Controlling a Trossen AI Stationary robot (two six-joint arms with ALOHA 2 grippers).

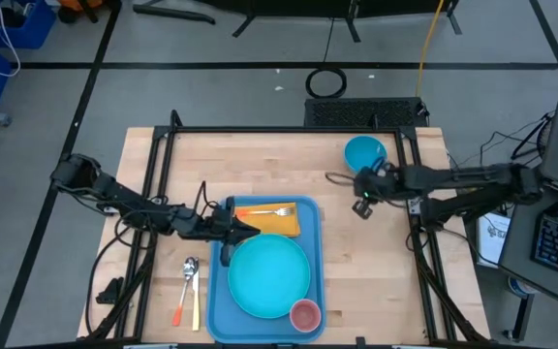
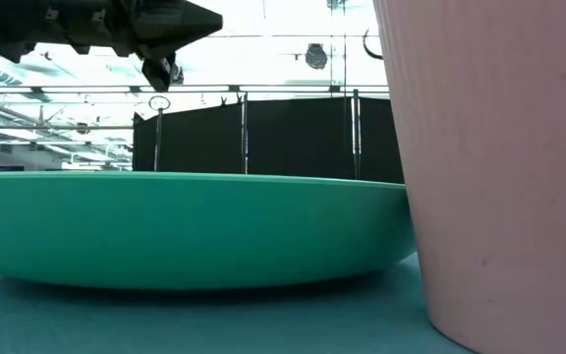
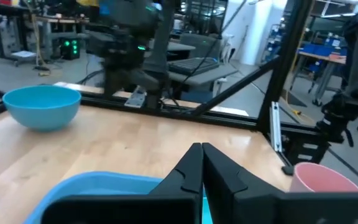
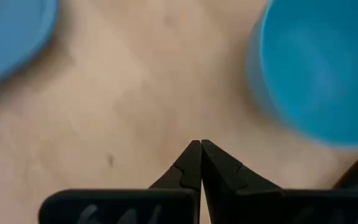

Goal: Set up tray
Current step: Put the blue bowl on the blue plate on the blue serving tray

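Left gripper (image 1: 250, 230) clenched empty over the tray (image 1: 217, 291), at its 10 o'clock corner. Right gripper (image 1: 360, 197) clenched empty above bare table (image 1: 376, 281), bowl (image 1: 364, 152) at its 12 o'clock.

arms: dark, slender, jointed | cables: black, trailing | right tool (image 4: 201, 149): black, tapered, pointed tips

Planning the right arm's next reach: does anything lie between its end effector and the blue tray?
Nothing visible does. The right end effector hangs over bare wood beside the blue bowl; the tray lies across open table.
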